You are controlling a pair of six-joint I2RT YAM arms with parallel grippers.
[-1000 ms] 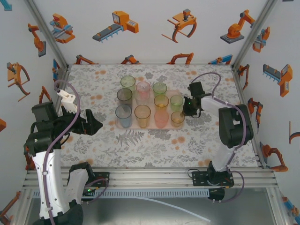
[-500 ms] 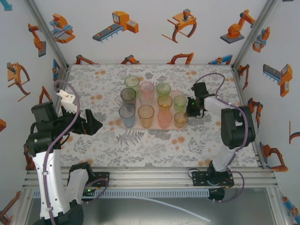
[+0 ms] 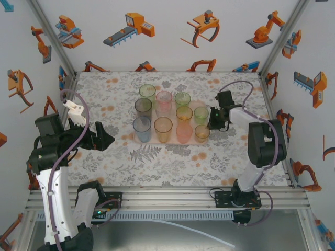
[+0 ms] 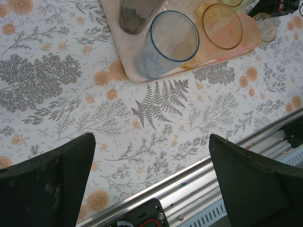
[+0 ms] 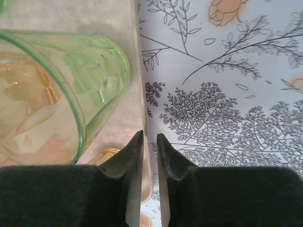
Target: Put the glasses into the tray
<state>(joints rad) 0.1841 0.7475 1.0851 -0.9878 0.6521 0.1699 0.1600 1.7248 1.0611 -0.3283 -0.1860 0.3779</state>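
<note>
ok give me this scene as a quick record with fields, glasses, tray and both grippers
glasses: about ten small translucent tinted tumblers, upright, grouped on the tray
tray: flat pale pink-beige rectangular tray, mid-table
left gripper: wide open, empty, above the floral-patterned table short of the tray's near-left corner
right gripper: jaws narrowly apart, astride the tray's right rim beside a green tumbler
task: no tumbler seen off the tray

The grey glass (image 4: 137, 14) and the tray (image 4: 128, 52) (its far part) run off the left wrist view's top edge.
</note>
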